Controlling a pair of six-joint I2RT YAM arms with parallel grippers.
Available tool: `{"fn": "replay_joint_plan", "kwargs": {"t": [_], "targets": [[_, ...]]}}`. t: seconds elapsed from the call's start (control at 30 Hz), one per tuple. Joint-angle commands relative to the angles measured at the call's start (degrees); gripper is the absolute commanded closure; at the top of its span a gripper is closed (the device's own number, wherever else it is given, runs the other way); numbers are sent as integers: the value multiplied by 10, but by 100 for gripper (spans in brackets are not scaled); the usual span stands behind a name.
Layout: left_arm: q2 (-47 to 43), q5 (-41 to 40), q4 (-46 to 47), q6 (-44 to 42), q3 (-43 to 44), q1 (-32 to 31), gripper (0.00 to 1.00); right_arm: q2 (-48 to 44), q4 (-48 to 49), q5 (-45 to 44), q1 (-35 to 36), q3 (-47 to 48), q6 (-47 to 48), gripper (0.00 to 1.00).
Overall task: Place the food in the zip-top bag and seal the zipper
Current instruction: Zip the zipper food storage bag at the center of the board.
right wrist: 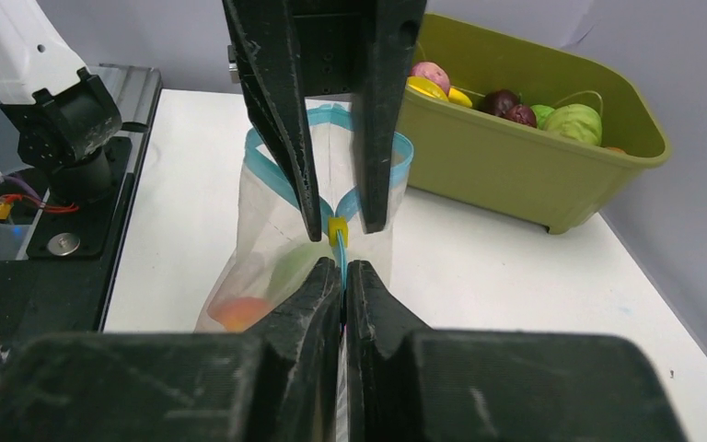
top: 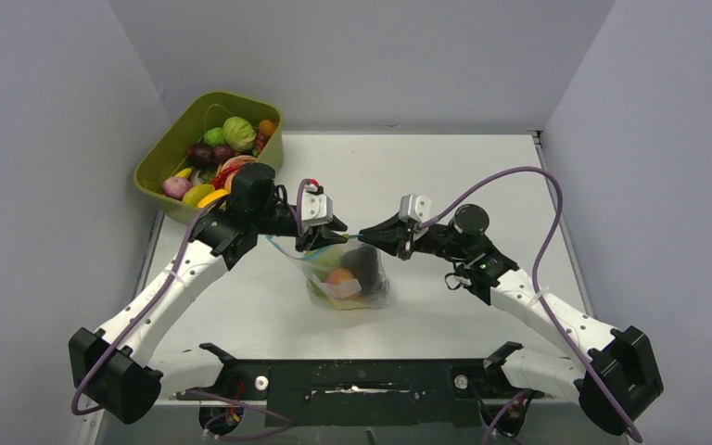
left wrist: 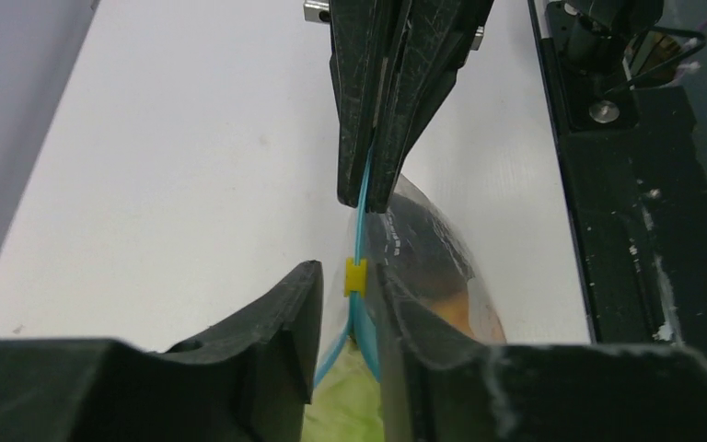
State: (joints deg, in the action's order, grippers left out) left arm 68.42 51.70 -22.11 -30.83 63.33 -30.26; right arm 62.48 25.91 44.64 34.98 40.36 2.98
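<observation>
Pressed together at the near edge of the right wrist view, the right gripper (right wrist: 342, 272) is clamped on the teal zipper (right wrist: 265, 170) of the zip-top bag (right wrist: 258, 249). Just beyond, a yellow slider (right wrist: 336, 230) is straddled by the spread fingers of the left gripper (left wrist: 345, 273). Past the slider the zipper is parted into a loop. Some food, a peach-coloured piece (top: 338, 277) included, is held inside the bag over the white table (top: 445, 176); more is kept in the olive-green tub (top: 159, 165).

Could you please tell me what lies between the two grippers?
A short stretch of zipper carrying a yellow slider, between left gripper and right gripper; both wrist views show it.
</observation>
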Motion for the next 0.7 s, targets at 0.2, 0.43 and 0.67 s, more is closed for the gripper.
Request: {"fn": "replay_joint_plan", "kwargs": {"t": [0.2, 0.43, 0.67], "targets": [[-17, 21, 52, 13, 4, 2, 63, -3, 10, 15, 14, 29, 25, 100], [-5, 33, 28, -6, 6, 2, 62, -3, 10, 18, 13, 27, 28, 100], [10, 51, 1, -18, 16, 2, 62, -7, 13, 15, 15, 25, 27, 100]]}}
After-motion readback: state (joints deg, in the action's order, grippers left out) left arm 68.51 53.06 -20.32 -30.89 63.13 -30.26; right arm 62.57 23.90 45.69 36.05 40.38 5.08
